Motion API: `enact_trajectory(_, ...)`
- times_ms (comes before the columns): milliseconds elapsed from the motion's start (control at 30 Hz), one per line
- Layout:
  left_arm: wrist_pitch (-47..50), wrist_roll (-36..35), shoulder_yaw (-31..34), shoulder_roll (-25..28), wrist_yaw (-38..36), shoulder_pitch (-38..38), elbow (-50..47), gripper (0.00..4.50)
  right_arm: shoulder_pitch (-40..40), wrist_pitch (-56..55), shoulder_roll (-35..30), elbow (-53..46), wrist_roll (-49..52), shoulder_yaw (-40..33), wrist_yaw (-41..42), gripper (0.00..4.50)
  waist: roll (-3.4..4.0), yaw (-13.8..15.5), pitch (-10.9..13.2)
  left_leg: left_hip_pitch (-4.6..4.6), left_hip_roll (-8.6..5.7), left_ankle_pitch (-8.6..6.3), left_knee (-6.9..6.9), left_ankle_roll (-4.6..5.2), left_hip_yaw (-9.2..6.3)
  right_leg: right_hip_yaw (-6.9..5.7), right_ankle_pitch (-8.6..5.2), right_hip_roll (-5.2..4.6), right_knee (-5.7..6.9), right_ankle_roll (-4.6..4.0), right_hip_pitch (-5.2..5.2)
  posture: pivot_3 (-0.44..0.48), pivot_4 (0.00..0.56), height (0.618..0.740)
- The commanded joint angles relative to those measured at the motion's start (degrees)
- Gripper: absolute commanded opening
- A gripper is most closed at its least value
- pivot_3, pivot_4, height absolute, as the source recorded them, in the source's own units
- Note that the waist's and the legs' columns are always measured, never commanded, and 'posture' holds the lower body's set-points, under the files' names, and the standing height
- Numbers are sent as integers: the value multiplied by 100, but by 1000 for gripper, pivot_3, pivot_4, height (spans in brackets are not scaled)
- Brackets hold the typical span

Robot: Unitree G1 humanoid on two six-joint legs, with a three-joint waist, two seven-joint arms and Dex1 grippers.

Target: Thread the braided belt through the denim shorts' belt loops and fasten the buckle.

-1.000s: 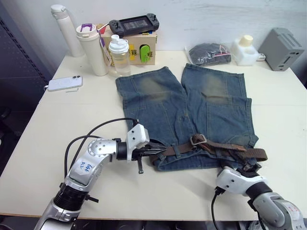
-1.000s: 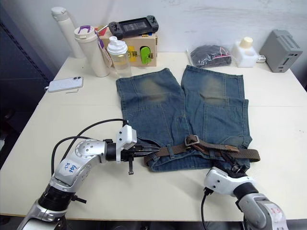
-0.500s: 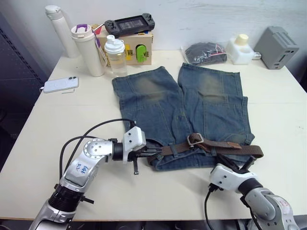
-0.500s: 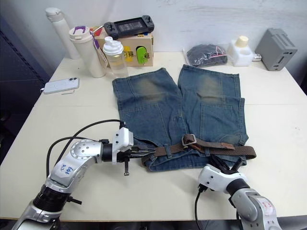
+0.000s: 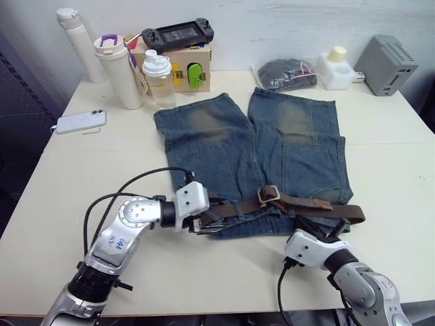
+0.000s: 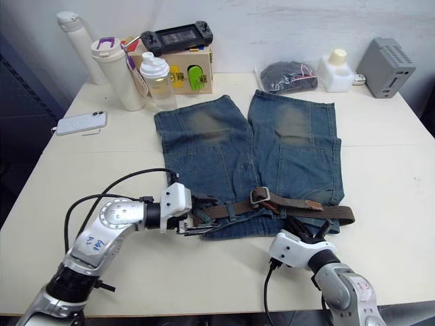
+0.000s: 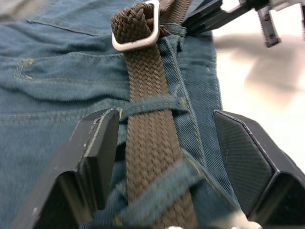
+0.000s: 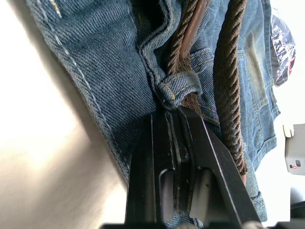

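Note:
The denim shorts lie flat on the table, waistband toward me. The braided belt runs along the waistband, and the silver buckle rests near its middle. My left gripper is at the waistband's left end, open. In the left wrist view its fingers stand wide on either side of the belt, which passes under a belt loop with the buckle beyond. My right gripper is shut at the waistband's right end. Its tips press on the denim just below a belt loop.
At the back of the table stand a white flask, two bottles, a box with a game controller, a clear bag holding a dark bundle, a white jug and a grey box. A phone lies at left.
My left gripper has opened and let go of the belt's end, staying over the waistband. The camera has shifted a little. The right gripper stays at the waistband's right end.

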Motion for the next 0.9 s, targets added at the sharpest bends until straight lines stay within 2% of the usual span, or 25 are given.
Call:
enact_trajectory(33,-297,547,-133,-125,418,-168,102,3489,112,-51,-29,-150,18,41,109,0,0,-1,0,0,0,0,0,0,1,0,0,0,0,0,-1,0,150,690)
enact_trajectory(167,-435,1214,-314,-63,767,-178,189,3489,140,-43,-53,-175,47,-24,146,0,-2,8,0,-2,-2,1,-1,1,1,-1,0,1,5,0,-2,0,150,690)
enact_trajectory(200,-453,1306,-315,-57,819,-159,195,2936,144,-44,-59,-179,54,-41,155,0,-2,5,0,-1,-3,1,-1,1,2,0,0,0,5,0,-2,0,150,690)
enact_trajectory(233,-447,1366,-318,-48,836,-132,176,2672,152,-48,-67,-180,67,-67,162,0,-2,7,0,-1,-2,1,-1,1,2,-1,0,1,6,0,-3,0,150,690)
enact_trajectory(267,-506,1501,-325,0,897,-63,173,2159,159,-30,-75,-169,70,-105,171,0,-2,8,0,-1,-2,1,-1,1,2,-1,0,0,7,0,-4,0,150,690)
enact_trajectory(433,-540,1824,-300,145,1038,296,73,156,216,16,-94,-120,125,-297,178,0,-3,8,-1,0,-2,1,-1,0,1,1,0,-3,7,0,-4,0,150,690)
enact_trajectory(700,815,2064,59,-43,1668,761,-462,63,229,208,-114,31,247,-817,118,0,-4,7,-2,1,-2,1,-1,1,2,5,-1,-6,8,1,-3,0,150,690)
enact_trajectory(800,1014,2150,183,78,1751,931,-554,63,217,263,-127,67,233,-894,92,0,-4,2,-3,1,0,1,-1,1,2,6,-1,-7,8,1,-4,0,150,690)
enact_trajectory(900,1230,2011,578,196,1860,1233,-366,63,173,317,-116,119,261,-954,80,0,-4,-4,-4,3,1,1,-1,0,2,9,-1,-7,8,1,-5,0,150,690)
